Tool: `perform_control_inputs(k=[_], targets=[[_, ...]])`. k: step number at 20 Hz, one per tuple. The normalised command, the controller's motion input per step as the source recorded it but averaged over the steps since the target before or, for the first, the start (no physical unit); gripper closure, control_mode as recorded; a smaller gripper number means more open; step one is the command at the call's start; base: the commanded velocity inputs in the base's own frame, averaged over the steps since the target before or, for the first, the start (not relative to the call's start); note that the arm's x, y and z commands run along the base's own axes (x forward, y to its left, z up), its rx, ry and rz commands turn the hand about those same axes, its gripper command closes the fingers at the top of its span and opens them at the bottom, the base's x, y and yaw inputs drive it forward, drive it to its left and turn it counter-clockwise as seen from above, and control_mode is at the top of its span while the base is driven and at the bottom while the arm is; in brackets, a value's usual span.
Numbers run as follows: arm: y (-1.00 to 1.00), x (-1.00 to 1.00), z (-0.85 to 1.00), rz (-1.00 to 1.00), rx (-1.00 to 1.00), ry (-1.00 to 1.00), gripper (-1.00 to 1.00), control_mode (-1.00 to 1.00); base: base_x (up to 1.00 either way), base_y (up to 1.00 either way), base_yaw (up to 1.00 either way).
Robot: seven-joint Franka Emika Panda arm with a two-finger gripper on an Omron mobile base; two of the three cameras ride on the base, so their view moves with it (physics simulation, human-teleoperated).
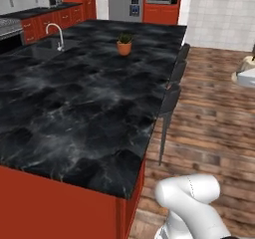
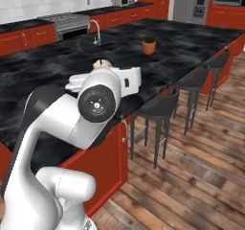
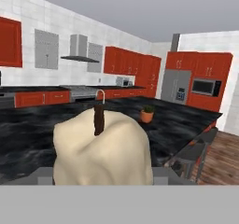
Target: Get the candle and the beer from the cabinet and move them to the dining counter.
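Black marble table (image 1: 74, 118) with grey-white veins, a terracotta-potted plant (image 1: 124, 44) standing on its far part.

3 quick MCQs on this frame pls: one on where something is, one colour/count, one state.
1. Where is the potted plant?
A. on the floor
B. on the dining counter
C. on a stool

2. How many stools stand along the counter in the right base view?
A. one
B. three
C. five

3. What is the pincer doing?
A. closed around the candle
B. open over a stool
C. pressing the faucet

Answers:
1 B, its terracotta pot sits on the black marble.
2 B, three dark seats line the edge.
3 A, the hand view has the cream candle right at the pincer.
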Motion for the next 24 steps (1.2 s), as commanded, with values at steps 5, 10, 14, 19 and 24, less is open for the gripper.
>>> perform_control_inputs(k=[5, 10, 14, 19, 24], targets=[[0.0, 0.0, 0.0, 0.0, 0.0, 0.0, 1.0, 1.0, 0.78, -0.61, 0.07], [0.0, 0.0, 0.0, 0.0, 0.0, 0.0, 1.0, 1.0, 0.89, -0.74, 0.23], [0.0, 0.0, 0.0, 0.0, 0.0, 0.0, 1.0, 1.0, 0.38, -0.31, 0.24], [0.0, 0.0, -0.05, 0.02, -0.01, 0.0, 1.0, -1.0, 0.19, 0.0, 0.2], [0.04, 0.0, -0.33, 0.02, -0.08, 0.0, 1.0, -1.0, 0.0, 0.0, 0.0]])
